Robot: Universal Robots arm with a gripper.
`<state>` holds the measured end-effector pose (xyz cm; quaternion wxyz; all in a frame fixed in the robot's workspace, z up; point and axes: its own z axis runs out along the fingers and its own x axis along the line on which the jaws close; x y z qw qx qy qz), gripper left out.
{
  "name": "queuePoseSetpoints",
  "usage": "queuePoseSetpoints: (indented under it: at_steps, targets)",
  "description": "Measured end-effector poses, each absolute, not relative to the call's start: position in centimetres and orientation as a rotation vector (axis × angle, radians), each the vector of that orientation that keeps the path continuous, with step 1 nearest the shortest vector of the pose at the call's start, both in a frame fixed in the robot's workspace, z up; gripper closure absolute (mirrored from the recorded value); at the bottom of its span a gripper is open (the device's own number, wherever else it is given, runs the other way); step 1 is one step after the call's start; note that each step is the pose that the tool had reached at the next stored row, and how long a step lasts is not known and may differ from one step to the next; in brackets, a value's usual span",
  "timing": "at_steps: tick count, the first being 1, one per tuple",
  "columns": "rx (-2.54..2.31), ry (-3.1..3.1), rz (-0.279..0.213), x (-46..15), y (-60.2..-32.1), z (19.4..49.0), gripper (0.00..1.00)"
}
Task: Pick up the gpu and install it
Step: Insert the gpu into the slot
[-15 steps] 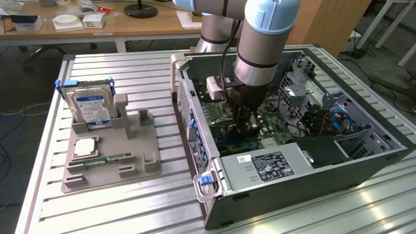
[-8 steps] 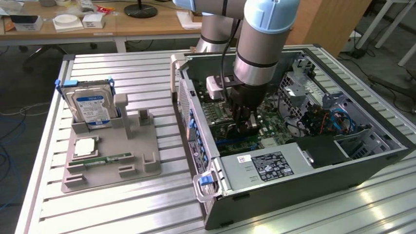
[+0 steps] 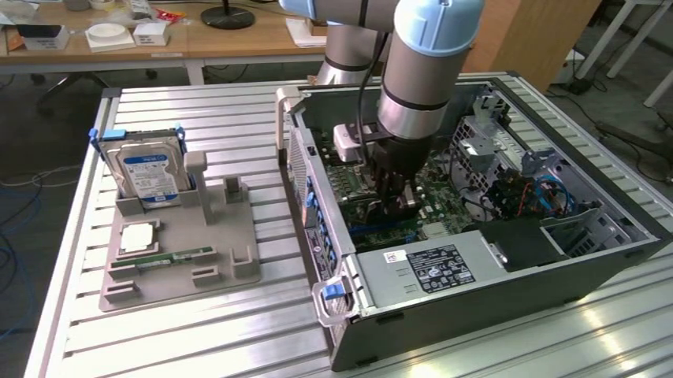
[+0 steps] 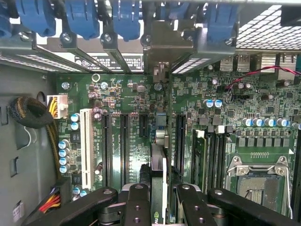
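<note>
The thin dark gpu card, standing edge-on, is sitting over the green motherboard inside the open grey computer case; the black gripper is clamping it, fingers partly closed around it.

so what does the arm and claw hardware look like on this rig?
The arm is a thick cylindrical tube in silver-grey metal, with pale blue caps at the joints and a dark band near the wrist. A small white box with a black cable sits at the wrist. The claw is black; in the wrist view its fingers are matte black linkage bars with round pivot bolts.
</note>
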<state>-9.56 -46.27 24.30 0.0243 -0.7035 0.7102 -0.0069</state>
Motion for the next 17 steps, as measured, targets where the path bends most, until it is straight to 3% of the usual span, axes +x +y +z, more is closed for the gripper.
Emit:
queuePoseSetpoints:
  at_steps: [17]
  targets:
    - [-2.177,2.197,-0.021,-9.56,-46.27,23.99,0.74]
